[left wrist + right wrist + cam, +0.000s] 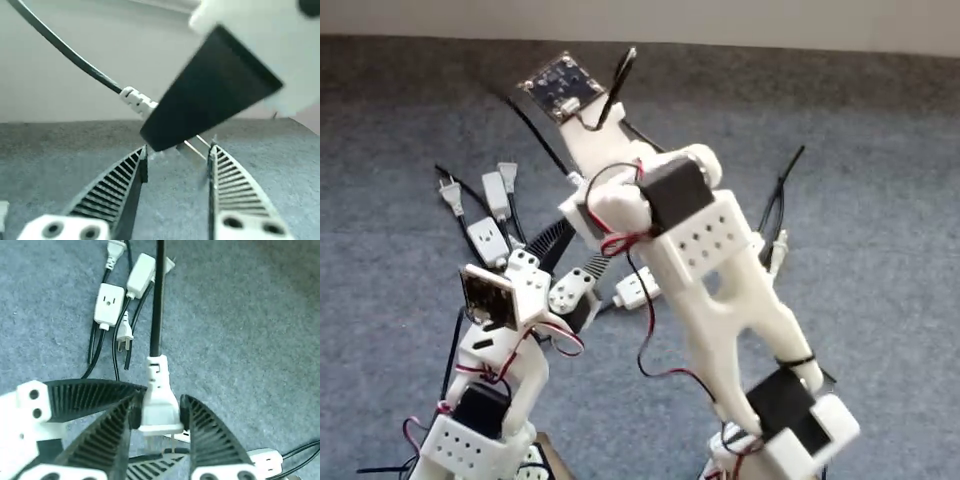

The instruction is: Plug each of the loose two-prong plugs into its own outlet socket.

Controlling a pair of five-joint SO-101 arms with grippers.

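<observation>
My right gripper (157, 412) is shut on a white two-prong plug (159, 405) with a black cord; its prongs (170, 440) point back toward the wrist. In the left wrist view that plug's prongs (195, 145) and white strain relief (135, 100) hang just past my open left gripper (177, 160), partly hidden by a black finger of the right gripper. From above, the left gripper (575, 255) sits under the right arm (710, 250). On the carpet lie a white outlet socket (108, 302) and a loose plug (125, 337).
More white sockets (488, 238) (638, 288) and plugs (450, 190) (778, 250) with black cords lie on the grey carpet around both arms. Another socket (265, 457) lies beside the right gripper. A pale wall runs along the far edge.
</observation>
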